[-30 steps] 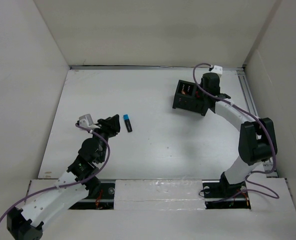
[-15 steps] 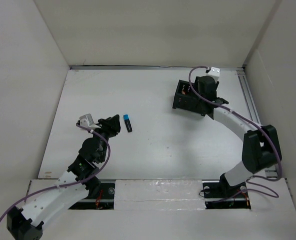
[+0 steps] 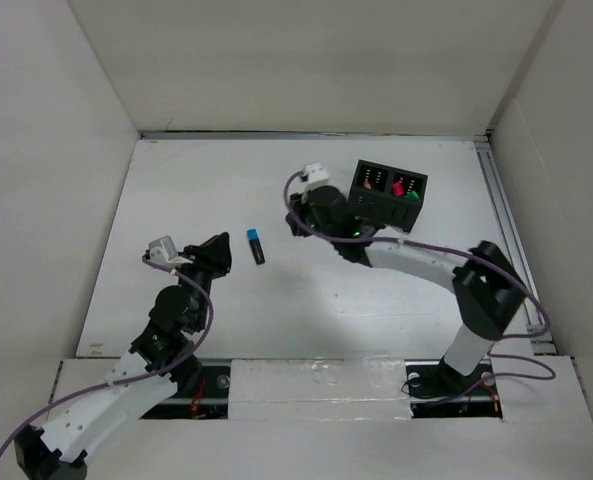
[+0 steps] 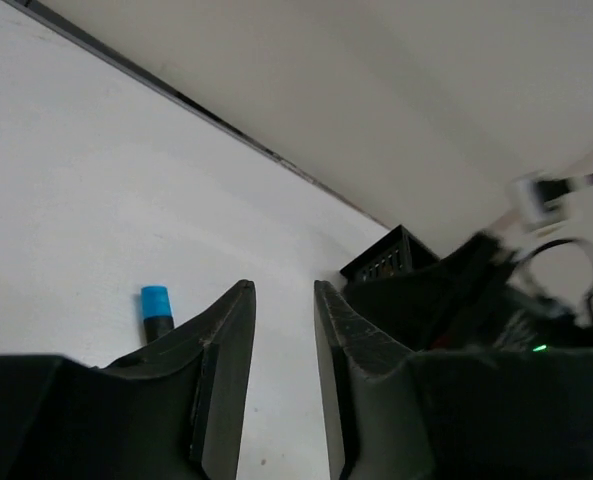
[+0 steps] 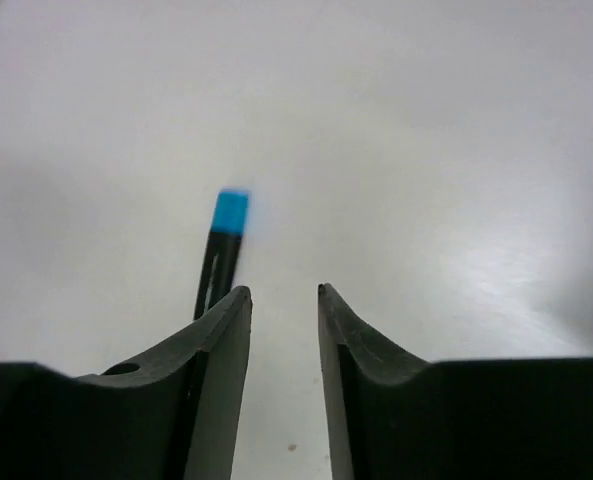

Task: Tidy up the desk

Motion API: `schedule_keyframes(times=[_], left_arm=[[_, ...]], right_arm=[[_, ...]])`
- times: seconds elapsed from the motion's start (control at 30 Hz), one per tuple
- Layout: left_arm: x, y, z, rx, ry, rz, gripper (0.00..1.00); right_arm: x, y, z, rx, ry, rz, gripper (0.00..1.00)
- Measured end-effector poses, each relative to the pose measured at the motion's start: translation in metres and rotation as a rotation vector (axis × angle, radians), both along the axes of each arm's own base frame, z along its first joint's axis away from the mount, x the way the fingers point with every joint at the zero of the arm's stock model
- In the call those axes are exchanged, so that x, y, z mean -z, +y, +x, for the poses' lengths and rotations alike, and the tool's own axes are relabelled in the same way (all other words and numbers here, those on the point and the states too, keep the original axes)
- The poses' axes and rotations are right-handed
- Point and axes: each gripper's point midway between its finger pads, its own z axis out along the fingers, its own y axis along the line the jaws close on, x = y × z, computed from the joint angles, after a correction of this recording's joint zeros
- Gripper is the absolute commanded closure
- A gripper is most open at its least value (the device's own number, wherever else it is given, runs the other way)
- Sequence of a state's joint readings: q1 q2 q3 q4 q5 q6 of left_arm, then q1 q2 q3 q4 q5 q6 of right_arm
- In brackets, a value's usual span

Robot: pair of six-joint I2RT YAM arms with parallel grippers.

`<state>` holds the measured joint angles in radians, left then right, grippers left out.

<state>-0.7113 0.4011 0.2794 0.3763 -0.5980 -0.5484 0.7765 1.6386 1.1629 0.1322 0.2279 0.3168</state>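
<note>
On the white desk (image 3: 376, 300) lies a small black stick with a blue cap (image 3: 257, 246), left of centre. My left gripper (image 3: 219, 244) hovers just left of it, open by a narrow gap with nothing between its fingers; in the left wrist view the stick (image 4: 155, 310) peeks out beside the left finger of the gripper (image 4: 281, 288). My right gripper (image 3: 296, 220) is right of the stick and points toward it, also open and holding nothing. The right wrist view shows the stick (image 5: 222, 250) ahead and left of the gripper (image 5: 281, 290).
A black two-compartment organizer box (image 3: 387, 192) stands at the back right, with red and green items inside; it also shows in the left wrist view (image 4: 396, 262). A metal rail (image 3: 499, 200) runs along the right edge. White panels wall the desk.
The right arm has swung left from over the organizer box to the desk's middle, near the stick, uncovering the box. The left gripper has drawn back slightly and its jaws have narrowed.
</note>
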Motion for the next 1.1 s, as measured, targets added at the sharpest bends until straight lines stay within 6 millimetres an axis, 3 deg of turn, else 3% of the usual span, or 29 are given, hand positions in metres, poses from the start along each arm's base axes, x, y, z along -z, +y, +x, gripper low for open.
schedule_keyframes(times=[0.03,0.13,0.23,0.3,0.47,0.6,0.73,0.83,0.93,1.1], left_arm=[[-0.001,0.003,-0.002,-0.008,-0.010,-0.011,0.76],[-0.010,0.014,-0.009,-0.031,-0.056,-0.058,0.83],[-0.018,0.022,-0.014,-0.049,-0.087,-0.095,0.84],[-0.022,0.027,-0.017,-0.058,-0.104,-0.116,0.84],[-0.022,0.030,-0.019,-0.069,-0.103,-0.129,0.67],[-0.020,0.030,-0.019,-0.068,-0.098,-0.128,0.63],[-0.021,0.031,-0.020,-0.068,-0.101,-0.131,0.63],[-0.021,0.031,-0.020,-0.067,-0.103,-0.133,0.62],[-0.021,0.031,-0.020,-0.068,-0.103,-0.132,0.60],[-0.021,0.030,-0.020,-0.063,-0.100,-0.129,0.58]], right_arm=[[0.019,0.021,-0.011,-0.052,0.038,-0.029,0.47],[0.067,0.068,-0.041,-0.169,0.129,-0.127,0.36],[0.101,0.103,-0.058,-0.241,0.194,-0.206,0.36],[0.117,0.114,-0.061,-0.256,0.219,-0.240,0.36],[0.144,0.117,-0.058,-0.235,0.255,-0.299,0.43],[0.161,0.115,-0.054,-0.204,0.280,-0.325,0.47],[0.163,0.115,-0.051,-0.183,0.282,-0.324,0.54],[0.164,0.116,-0.050,-0.170,0.280,-0.322,0.75],[0.163,0.117,-0.049,-0.161,0.283,-0.314,0.89],[0.162,0.114,-0.051,-0.158,0.287,-0.309,0.91]])
